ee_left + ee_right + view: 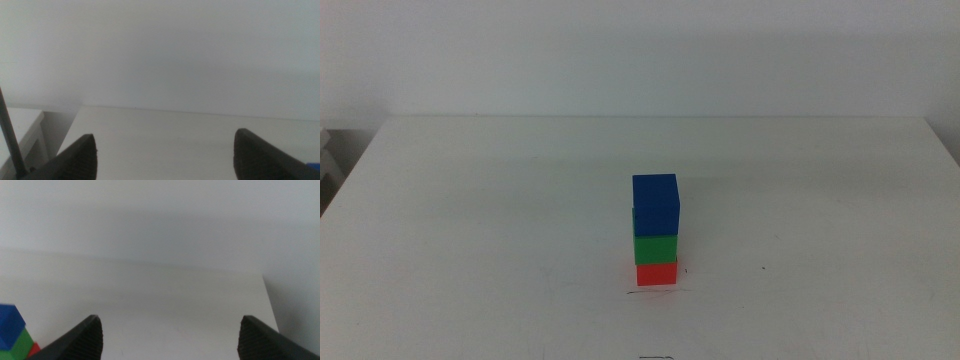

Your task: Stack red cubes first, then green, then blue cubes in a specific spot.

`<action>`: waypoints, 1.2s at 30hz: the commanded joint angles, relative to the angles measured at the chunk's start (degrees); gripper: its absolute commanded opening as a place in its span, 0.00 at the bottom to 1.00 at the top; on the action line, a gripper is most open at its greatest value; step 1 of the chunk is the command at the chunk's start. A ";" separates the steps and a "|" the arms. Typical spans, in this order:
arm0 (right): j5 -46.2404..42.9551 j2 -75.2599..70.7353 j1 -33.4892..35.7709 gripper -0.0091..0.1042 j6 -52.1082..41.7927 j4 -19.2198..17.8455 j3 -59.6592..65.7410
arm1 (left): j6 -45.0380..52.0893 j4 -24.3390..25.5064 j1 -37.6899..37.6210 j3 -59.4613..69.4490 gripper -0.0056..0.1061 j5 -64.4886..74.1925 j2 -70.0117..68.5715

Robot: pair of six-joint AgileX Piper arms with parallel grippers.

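Observation:
In the middle view the red cube [657,273] stands on the white table, the green cube [656,248] on it and the blue cube [656,204] on top, in one upright stack. A thin dark scribbled line [655,291] and a tiny dot [685,270] mark the spot at the stack's foot. Neither arm shows in the middle view. My left gripper [165,155] is open and empty; a sliver of blue [314,166] shows beside one jaw. My right gripper [170,335] is open and empty; the stack shows at its side, blue cube [11,325], green cube [21,345], red cube [34,350].
The white table [470,220] ends at a pale wall behind. A white piece of furniture [328,160] stands off the table's left edge. A short dark mark [656,356] lies at the table's front edge.

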 commanded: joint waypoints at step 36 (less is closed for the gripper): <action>-25.35 -37.29 -12.21 0.90 -0.49 5.58 48.14 | -0.27 -4.45 0.19 38.81 0.89 -23.77 -25.95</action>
